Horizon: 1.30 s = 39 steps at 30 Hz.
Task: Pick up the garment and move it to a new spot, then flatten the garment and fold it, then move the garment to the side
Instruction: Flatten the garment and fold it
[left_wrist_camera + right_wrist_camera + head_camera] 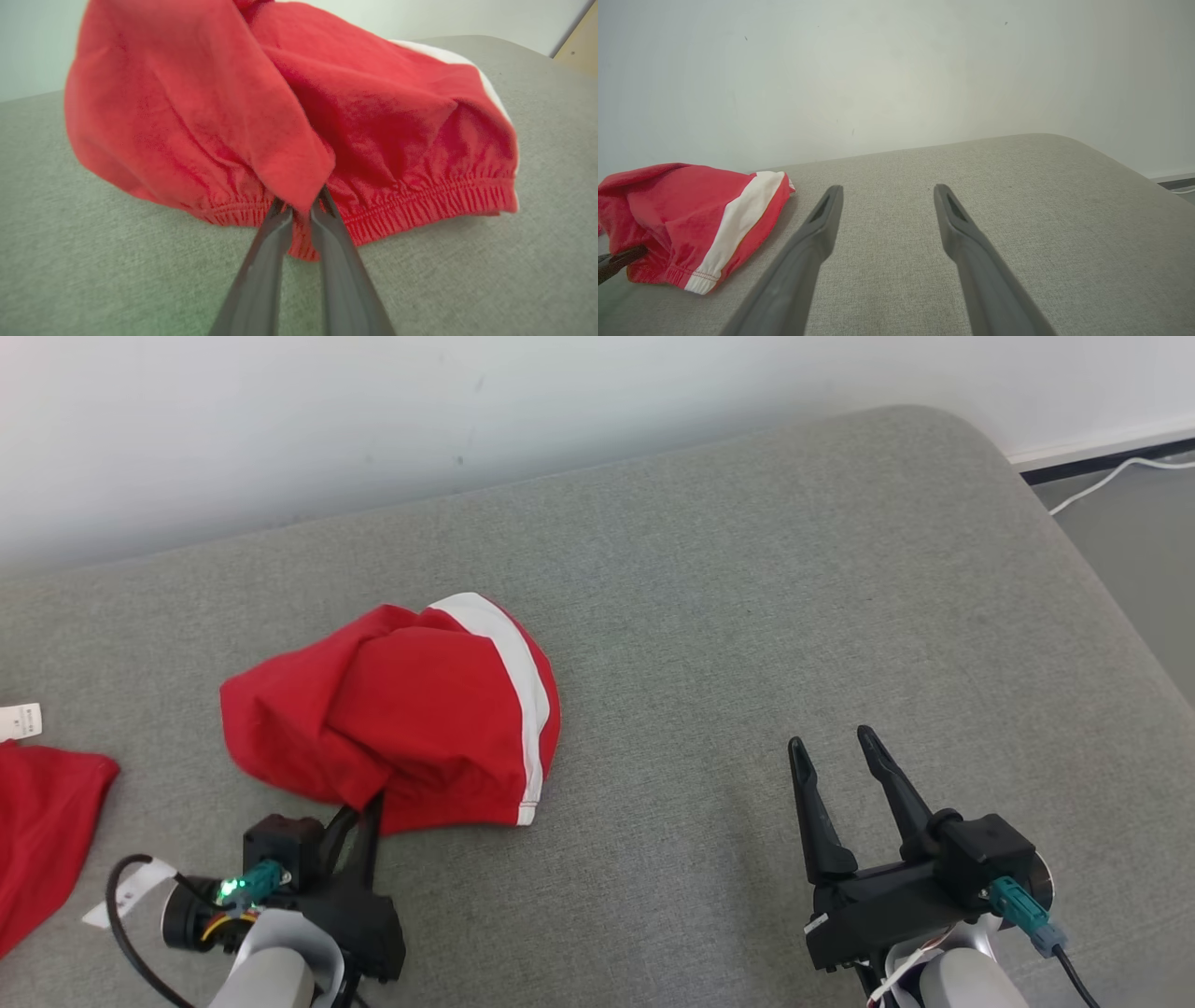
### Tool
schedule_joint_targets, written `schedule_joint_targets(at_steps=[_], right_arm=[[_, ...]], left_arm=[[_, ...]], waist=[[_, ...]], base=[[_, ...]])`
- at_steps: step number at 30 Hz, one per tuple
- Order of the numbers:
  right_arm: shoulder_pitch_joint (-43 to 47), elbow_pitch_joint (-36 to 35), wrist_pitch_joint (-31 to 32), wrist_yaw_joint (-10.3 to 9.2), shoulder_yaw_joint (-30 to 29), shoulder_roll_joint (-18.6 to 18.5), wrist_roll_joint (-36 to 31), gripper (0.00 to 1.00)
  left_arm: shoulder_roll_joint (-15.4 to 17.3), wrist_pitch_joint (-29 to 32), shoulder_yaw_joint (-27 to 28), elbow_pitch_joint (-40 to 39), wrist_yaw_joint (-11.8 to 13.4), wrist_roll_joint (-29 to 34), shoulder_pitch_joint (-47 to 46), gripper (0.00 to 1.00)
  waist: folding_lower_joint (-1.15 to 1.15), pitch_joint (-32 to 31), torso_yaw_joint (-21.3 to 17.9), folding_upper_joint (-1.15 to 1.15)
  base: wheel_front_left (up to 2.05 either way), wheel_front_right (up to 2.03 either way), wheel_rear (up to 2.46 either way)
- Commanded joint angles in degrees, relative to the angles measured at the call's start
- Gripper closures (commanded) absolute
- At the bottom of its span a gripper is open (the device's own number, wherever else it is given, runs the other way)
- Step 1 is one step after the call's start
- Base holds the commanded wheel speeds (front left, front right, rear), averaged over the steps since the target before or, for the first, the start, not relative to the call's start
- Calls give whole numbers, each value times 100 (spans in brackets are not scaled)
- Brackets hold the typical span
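A red garment (401, 709) with a white side stripe lies bunched on the grey padded surface (747, 616), left of centre. My left gripper (359, 807) reaches into its near edge. In the left wrist view the two fingers (280, 224) come together on the gathered waistband of the garment (373, 140), and a fold hangs over their tips. My right gripper (831, 747) is held above the surface on the right, open with nothing between its fingers, well away from the cloth. The right wrist view has the right gripper (887, 196) over bare surface, with the garment (682, 214) at its left.
Another red cloth (37, 831) with a white tag (21, 721) lies at the left edge. A white label (126, 891) sits beside my left wrist. A pale wall backs the surface, and a white cable (1111, 476) runs on the floor beyond the right corner.
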Motion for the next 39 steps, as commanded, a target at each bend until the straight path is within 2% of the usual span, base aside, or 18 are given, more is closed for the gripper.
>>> schedule_joint_targets(at_steps=[1, 10, 13, 20, 24, 29, 31, 39], right_arm=[[-1, -6, -18, 4, 0, 13, -17, 0], [157, 28, -18, 4, -126, 36, -46, 0], [224, 41, -18, 4, -124, 49, -27, 0], [277, 60, -18, 4, -95, 80, -9, 0], [247, 85, -18, 4, -58, 82, 11, 0], [211, 122, -18, 4, -31, 56, 34, 0], [204, 134, -18, 4, -21, 43, 44, 0], [282, 142, -18, 4, -58, 28, 39, 0]], left_arm=[[6, -42, 36, -27, -13, 42, -54, 100], [12, -33, 214, -842, -27, 175, 288, 100], [143, -14, 231, -1164, -29, 162, 469, 100], [576, 480, 307, -1943, -121, 8, 869, 100], [739, 582, 376, -1982, -111, -34, 965, 100], [792, 454, 410, -1677, -127, -82, 885, 100], [775, 355, 417, -1574, -97, -53, 836, 0], [470, 74, 480, -1596, 57, -226, 1205, 0]], waist=[[-1, 5, 17, 0], [-1, -180, 378, 0], [-1, -256, 527, 0], [-1, -333, 774, 0], [-1, -345, 812, 0], [-1, -371, 829, 0], [-1, -378, 832, 0], [-1, -421, 921, 0]], base=[[0, 0, 0], [0, 0, 0], [0, 0, 0], [0, 0, 0], [0, 0, 0], [0, 0, 0], [0, 0, 0], [0, 0, 0]])
